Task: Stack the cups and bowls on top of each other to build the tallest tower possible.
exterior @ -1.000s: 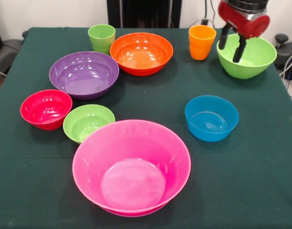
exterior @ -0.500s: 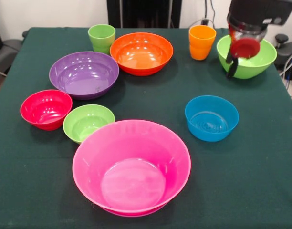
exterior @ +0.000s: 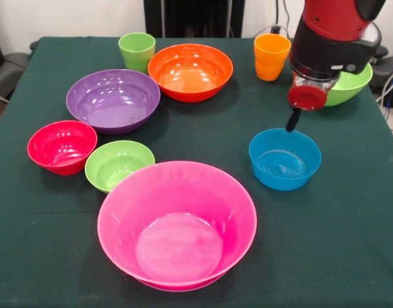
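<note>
Hardly any tower yet, by the look of it. The pink bowl (exterior: 176, 224) sits near the table's (exterior: 350, 244) front edge with nothing clearly stacked in it, though a second rim seems to peek out under its base; I can't be sure. Everything else stands single: the purple bowl (exterior: 113, 100) toward the left side, the red bowl (exterior: 61, 146) and small green bowl (exterior: 118, 165) just beside each other at the left, the orange bowl (exterior: 191, 71) and green cup (exterior: 137, 51) along the back edge, the orange cup (exterior: 271, 56) further right. The gripper (exterior: 293, 119) hangs just above the back rim of the blue bowl (exterior: 285, 158), carrying nothing; only one dark finger shows, so whether the claw is open or closed I cannot tell. The arm hides most of the large green bowl (exterior: 350, 85) at the back right corner. Nearly all the stacking looks left to do
</note>
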